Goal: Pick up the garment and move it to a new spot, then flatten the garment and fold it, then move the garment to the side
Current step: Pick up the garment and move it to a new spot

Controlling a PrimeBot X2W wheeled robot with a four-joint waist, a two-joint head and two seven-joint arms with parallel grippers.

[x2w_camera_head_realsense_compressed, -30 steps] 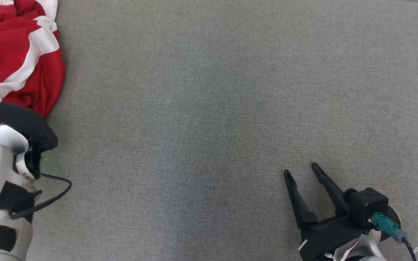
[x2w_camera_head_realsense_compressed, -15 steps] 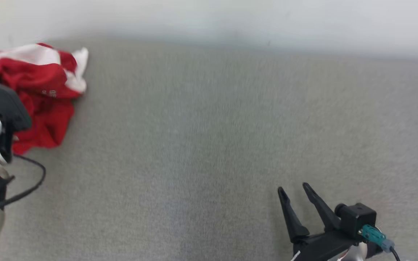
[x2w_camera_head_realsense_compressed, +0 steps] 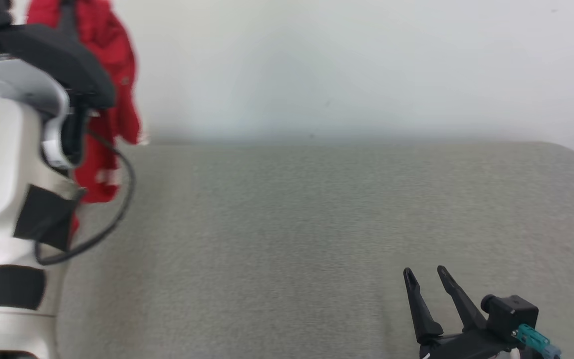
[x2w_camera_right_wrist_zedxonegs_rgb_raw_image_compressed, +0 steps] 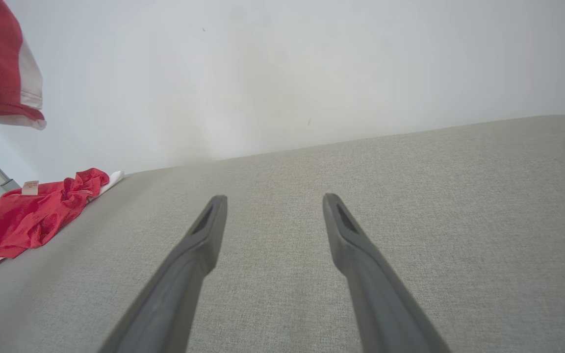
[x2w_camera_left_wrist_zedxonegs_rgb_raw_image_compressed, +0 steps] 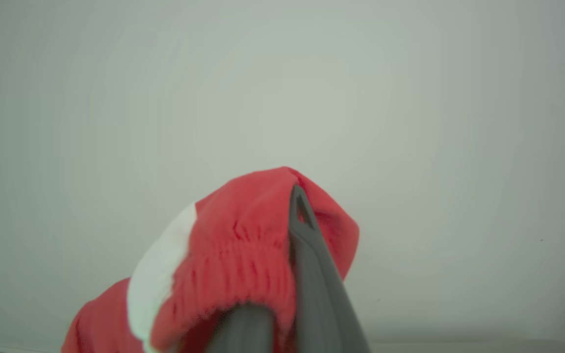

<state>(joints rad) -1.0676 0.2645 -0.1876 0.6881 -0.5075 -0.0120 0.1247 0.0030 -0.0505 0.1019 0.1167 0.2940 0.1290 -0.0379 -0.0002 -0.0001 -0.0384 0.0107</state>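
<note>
Well, our left gripper [x2w_camera_left_wrist_zedxonegs_rgb_raw_image_compressed: 296, 203] pinches the gathered hem of the red-and-white jersey [x2w_camera_head_realsense_compressed: 117, 60] at eleven o'clock, our right gripper [x2w_camera_head_realsense_compressed: 424, 271] spread at five; soft and light, we judge, so take a dangling edge.

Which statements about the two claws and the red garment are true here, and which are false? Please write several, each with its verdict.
1. The left claw is shut on the red garment. True.
2. The right claw grips a corner of the garment. False: it stands open and empty.
3. The garment in the claw is spread flat on the grey surface. False: it hangs bunched from the left claw.
4. The garment has a white part beside the red. True.
</note>
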